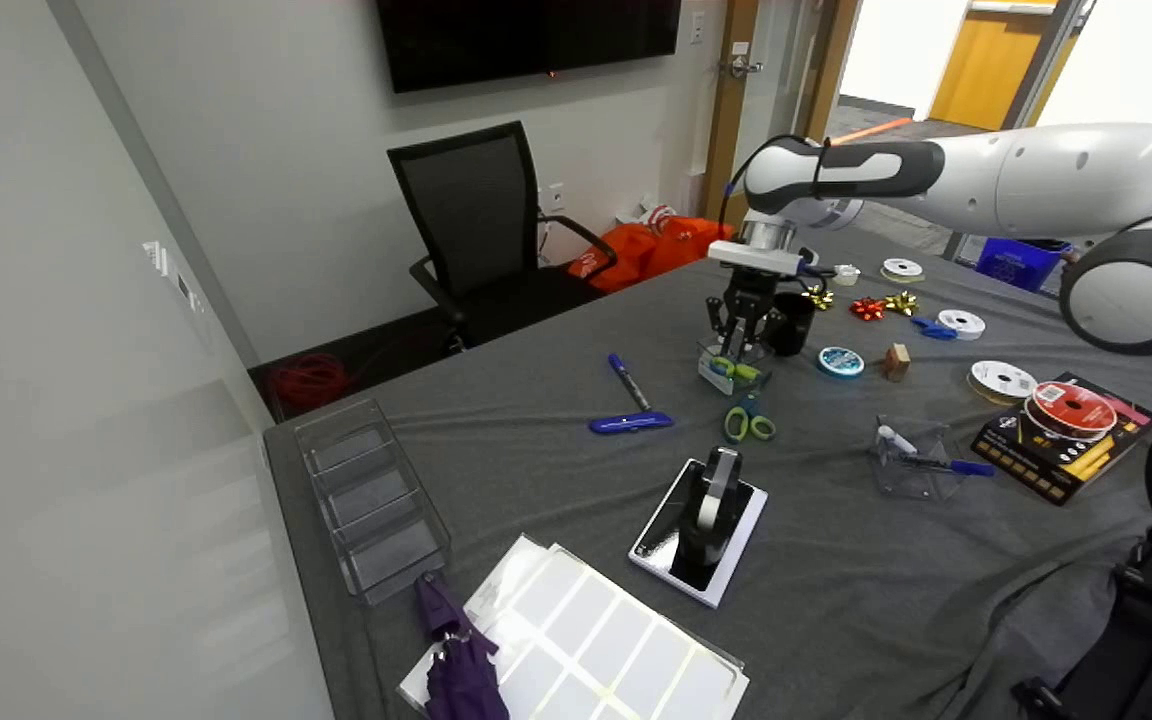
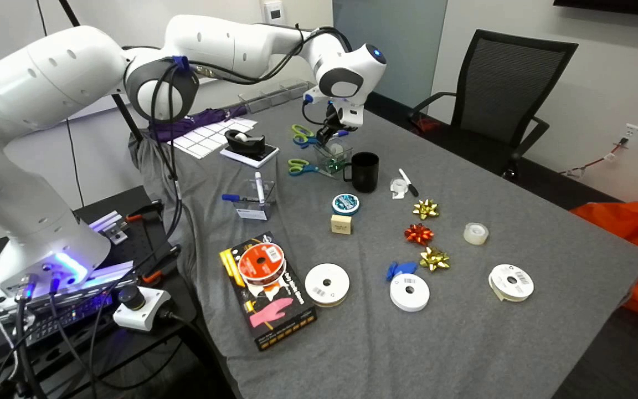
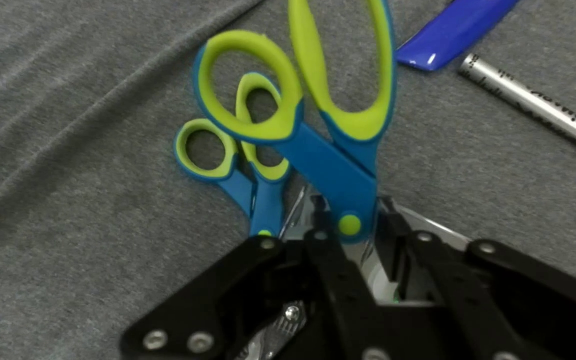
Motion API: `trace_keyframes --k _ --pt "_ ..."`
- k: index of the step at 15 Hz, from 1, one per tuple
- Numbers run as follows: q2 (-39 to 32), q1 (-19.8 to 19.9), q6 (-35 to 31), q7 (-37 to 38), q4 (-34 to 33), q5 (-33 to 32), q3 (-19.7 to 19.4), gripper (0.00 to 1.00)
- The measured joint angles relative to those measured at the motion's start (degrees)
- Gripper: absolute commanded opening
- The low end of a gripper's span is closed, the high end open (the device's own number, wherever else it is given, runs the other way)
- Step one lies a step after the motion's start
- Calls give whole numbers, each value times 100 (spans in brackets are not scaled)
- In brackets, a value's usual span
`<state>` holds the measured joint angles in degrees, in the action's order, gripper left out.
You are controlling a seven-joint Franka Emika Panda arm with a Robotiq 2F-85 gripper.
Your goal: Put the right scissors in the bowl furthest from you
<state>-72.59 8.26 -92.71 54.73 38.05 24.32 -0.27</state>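
The right scissors [image 3: 340, 185], lime-green and blue at the handles, are held near the pivot by my gripper [image 3: 353, 215], whose jaws are shut on them. Their handles stick out sideways and the blades are hidden behind the fingers. Below is the furthest bowl [image 1: 714, 381], a clear square one with a white roll inside; its rim [image 3: 435, 224] shows under the fingers in the wrist view. In both exterior views my gripper [image 1: 733, 345] is right over this bowl. A similar green-and-blue pair of scissors [image 2: 309, 168] lies on the cloth beside it.
A black mug [image 2: 364, 173] stands close beside the bowl. Nearer the robot base is another clear bowl [image 1: 921, 475] with markers. A tape dispenser [image 1: 711, 510], a blue cutter [image 1: 629, 422], a silver marker [image 3: 533, 102] and a blue tin [image 2: 345, 204] lie around.
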Motion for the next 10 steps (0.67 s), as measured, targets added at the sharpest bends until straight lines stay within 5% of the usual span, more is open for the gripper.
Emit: trace_keyframes --k 2,7,10 --pt "-13 0 3 1 -31 -3 -1 57" --pt "-29 0 1 1 -61 -6 -5 93" --pt "-30 0 1 1 -72 -6 -5 100"
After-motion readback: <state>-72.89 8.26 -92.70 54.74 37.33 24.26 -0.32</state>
